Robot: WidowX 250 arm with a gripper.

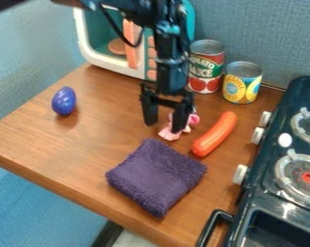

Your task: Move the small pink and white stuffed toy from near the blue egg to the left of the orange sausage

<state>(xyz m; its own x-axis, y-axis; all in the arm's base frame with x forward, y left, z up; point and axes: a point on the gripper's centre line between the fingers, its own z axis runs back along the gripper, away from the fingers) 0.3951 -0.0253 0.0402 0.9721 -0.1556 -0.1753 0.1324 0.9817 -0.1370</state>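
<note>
Hanging over bench (86, 144), my claw (163, 126) open, fingertips spread apart. Small pink toy (173, 133) at one fingertip, partly hidden behind it; cannot tell whether they touch. Orange-red sausage (215, 134) just right of toy, lying aslant. Folded purple cloth (157, 177) on near side. Blue egg (64, 101) well apart at left. Two cans, red (206, 67) and yellow (242, 83), side by side beyond sausage. Toy microwave (108, 61) at far edge, stove (254, 193) at right.
</note>
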